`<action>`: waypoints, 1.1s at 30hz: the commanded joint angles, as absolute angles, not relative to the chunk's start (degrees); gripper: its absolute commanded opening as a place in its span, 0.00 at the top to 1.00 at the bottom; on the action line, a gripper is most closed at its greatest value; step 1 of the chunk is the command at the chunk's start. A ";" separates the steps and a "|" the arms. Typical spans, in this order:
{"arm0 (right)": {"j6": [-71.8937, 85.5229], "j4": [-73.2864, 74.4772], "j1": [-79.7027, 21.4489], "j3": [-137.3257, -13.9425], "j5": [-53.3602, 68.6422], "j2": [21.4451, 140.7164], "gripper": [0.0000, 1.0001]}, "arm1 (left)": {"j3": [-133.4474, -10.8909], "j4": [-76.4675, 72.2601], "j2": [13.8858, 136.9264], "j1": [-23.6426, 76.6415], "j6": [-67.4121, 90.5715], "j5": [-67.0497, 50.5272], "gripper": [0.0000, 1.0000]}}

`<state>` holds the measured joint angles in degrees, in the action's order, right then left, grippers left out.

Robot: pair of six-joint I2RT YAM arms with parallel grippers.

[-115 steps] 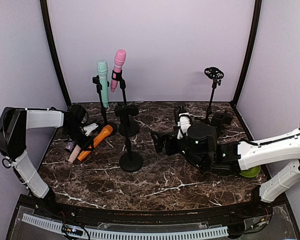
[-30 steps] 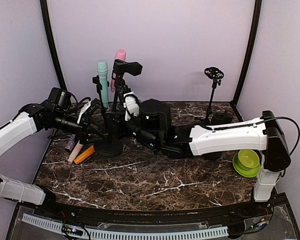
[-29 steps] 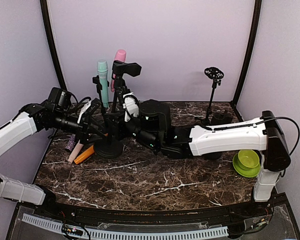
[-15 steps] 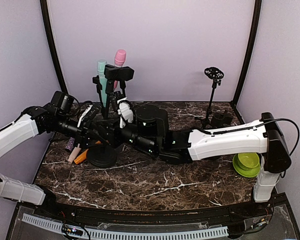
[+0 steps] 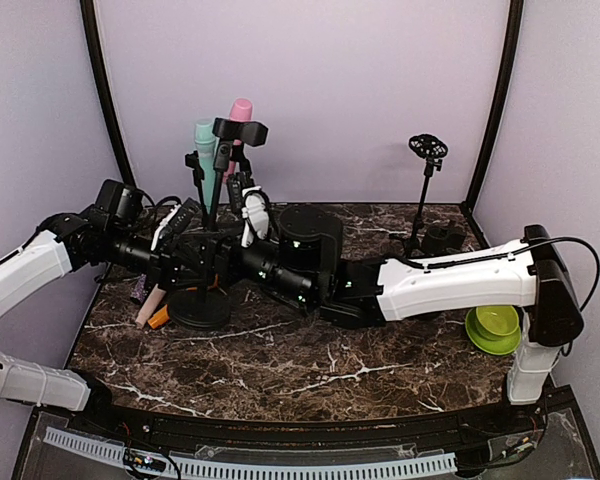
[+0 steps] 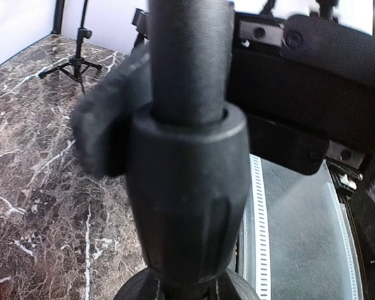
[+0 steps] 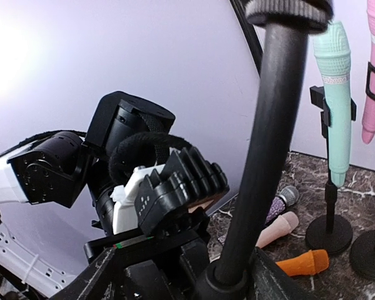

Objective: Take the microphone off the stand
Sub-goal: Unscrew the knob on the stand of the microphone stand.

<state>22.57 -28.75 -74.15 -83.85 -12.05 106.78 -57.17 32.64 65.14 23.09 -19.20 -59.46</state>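
From above, the left gripper [image 5: 185, 262] reaches in from the left and is clamped on the pole of a black stand [image 5: 218, 205]. It grips partway up, well above the round base [image 5: 200, 308], which sits on the marble table [image 5: 330, 370] at the left. The grip probably steadies the stand. Its clip [image 5: 238, 130] looks empty. The right arm stretches across from the right, and the right gripper [image 5: 242, 222] sits by the same pole, higher up. Left of centre, the teal microphone [image 5: 204, 143] and the pink microphone [image 5: 240, 113] sit upright, each clipped in its own stand. I cannot tell which one is meant.

In the left wrist view, the pole and its collar [image 6: 186, 187] fill the centre of the frame, which fits a firm clamp. The fingers themselves are hard to make out.

In the right wrist view, the fingers stand apart on either side of the pole, pressing nothing and holding nothing. Beyond them both microphones hang in their clips at the right. An orange microphone [image 7: 303, 262] lies on the table below, with two others beside it.
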 commanded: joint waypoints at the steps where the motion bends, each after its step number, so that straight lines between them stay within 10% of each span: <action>1: 27.11 -27.53 -74.57 -84.86 -16.69 104.55 0.32 | -58.54 23.37 62.18 23.01 -10.06 -57.78 1.00; 23: 30.32 -13.54 -73.50 -97.33 -22.11 110.02 0.69 | -57.22 21.77 61.15 23.15 -14.04 -51.52 1.00; 33: 33.25 -11.33 -73.26 -97.36 -21.37 110.47 0.64 | -57.65 21.36 60.82 23.13 -14.88 -50.90 1.00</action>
<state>31.38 -10.37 -73.45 -95.96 -22.52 109.75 -57.14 24.84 62.81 23.05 -14.09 -49.87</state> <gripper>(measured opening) 0.383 0.153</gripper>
